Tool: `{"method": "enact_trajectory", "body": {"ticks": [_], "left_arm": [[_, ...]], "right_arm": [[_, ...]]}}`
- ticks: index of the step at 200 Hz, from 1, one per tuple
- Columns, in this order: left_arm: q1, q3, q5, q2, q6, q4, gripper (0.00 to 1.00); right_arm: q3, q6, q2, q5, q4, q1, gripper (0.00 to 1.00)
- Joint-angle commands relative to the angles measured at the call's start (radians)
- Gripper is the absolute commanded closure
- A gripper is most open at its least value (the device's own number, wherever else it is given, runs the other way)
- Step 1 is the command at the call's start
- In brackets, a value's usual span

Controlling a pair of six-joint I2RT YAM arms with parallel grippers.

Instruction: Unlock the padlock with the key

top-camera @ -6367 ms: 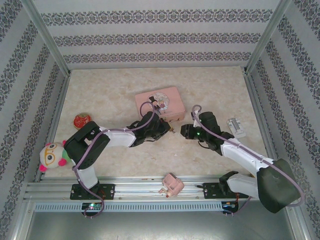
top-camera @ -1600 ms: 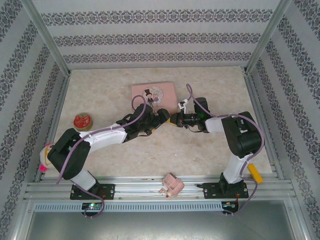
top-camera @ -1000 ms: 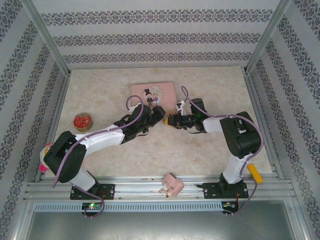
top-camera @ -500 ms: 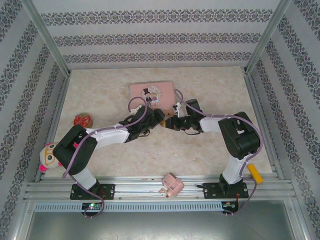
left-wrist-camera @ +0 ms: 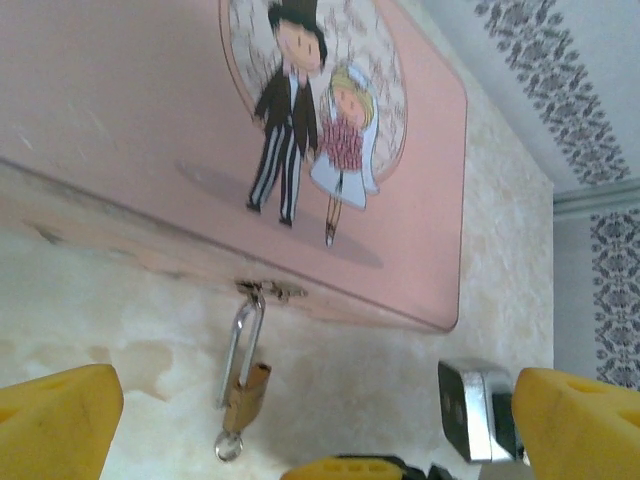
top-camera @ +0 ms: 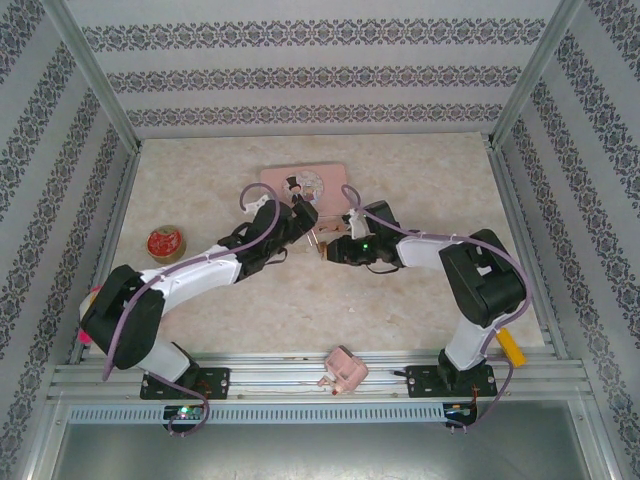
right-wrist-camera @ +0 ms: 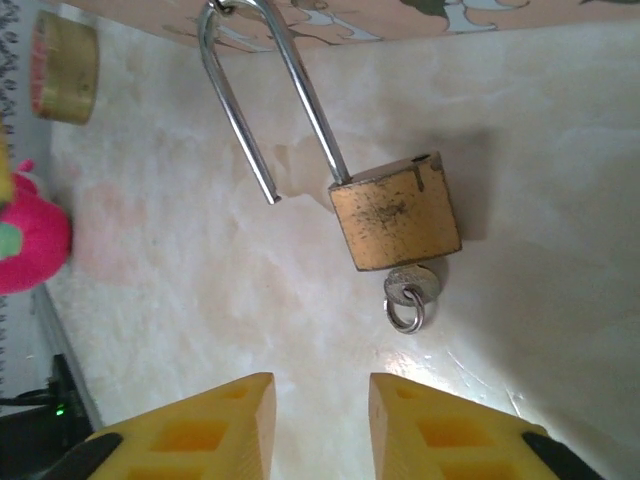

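The brass padlock (right-wrist-camera: 395,220) lies on the table with its silver shackle (right-wrist-camera: 300,90) sprung open, one leg free, the loop still hooked in the clasp of the pink tin (left-wrist-camera: 150,110). The key (right-wrist-camera: 410,285) sits in the lock's bottom, its ring hanging out. My right gripper (right-wrist-camera: 320,420) is open just short of the key, nothing between its yellow fingers. My left gripper (left-wrist-camera: 315,430) is wide open at the tin's front edge, with the padlock (left-wrist-camera: 245,390) between and ahead of its fingers. From above, both grippers (top-camera: 303,213) (top-camera: 326,250) meet at the padlock (top-camera: 318,240).
A red-topped round tin (top-camera: 165,243) sits at the left, a plush toy (top-camera: 90,300) behind my left arm. A pink object (top-camera: 342,370) rests on the front rail and a yellow block (top-camera: 510,345) by my right base. The tin (top-camera: 310,178) lies behind the grippers.
My left gripper has moved up and back to the tin's front edge. My right gripper has moved slightly to the left and down. The tin sits a little farther back than before.
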Motion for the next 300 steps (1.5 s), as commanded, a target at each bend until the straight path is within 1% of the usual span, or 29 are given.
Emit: {"method": "enact_trajectory", "body": {"ticks": [1,18,34,53,84,120,162,203,218,252,274,300], "left_arm": [[0.038,0.015,-0.065,-0.047,0.097,-0.069,0.01],[0.069,0.041,-0.081,-0.053,0.153,-0.11,0.01],[0.105,0.093,-0.081,-0.036,0.205,-0.178,0.01],[0.142,0.157,-0.073,0.002,0.262,-0.25,0.01],[0.19,0.245,-0.066,0.076,0.342,-0.308,0.01],[0.24,0.338,0.007,0.18,0.396,-0.361,0.01],[0.258,0.465,-0.004,0.301,0.462,-0.436,0.01],[0.261,0.547,0.038,0.396,0.471,-0.479,0.01],[0.261,0.55,0.055,0.411,0.463,-0.477,0.0],[0.261,0.529,0.082,0.414,0.448,-0.467,0.04],[0.26,0.496,0.096,0.399,0.434,-0.455,0.06],[0.261,0.437,0.126,0.37,0.406,-0.428,0.08]], "right_arm": [[0.041,-0.051,-0.045,0.152,-0.071,0.022,0.65],[0.054,-0.074,-0.042,0.208,-0.086,0.031,0.61],[0.085,-0.11,-0.02,0.234,-0.113,0.033,0.58],[0.126,-0.149,0.019,0.234,-0.128,0.034,0.55],[0.198,-0.209,0.081,0.229,-0.162,0.042,0.52],[0.25,-0.241,0.127,0.243,-0.203,0.044,0.51],[0.283,-0.264,0.175,0.219,-0.221,0.047,0.51],[0.32,-0.288,0.21,0.234,-0.247,0.063,0.5],[0.33,-0.293,0.221,0.24,-0.251,0.067,0.5],[0.35,-0.304,0.242,0.273,-0.282,0.075,0.52],[0.358,-0.304,0.253,0.32,-0.314,0.081,0.54],[0.368,-0.298,0.263,0.43,-0.368,0.095,0.54]]}}
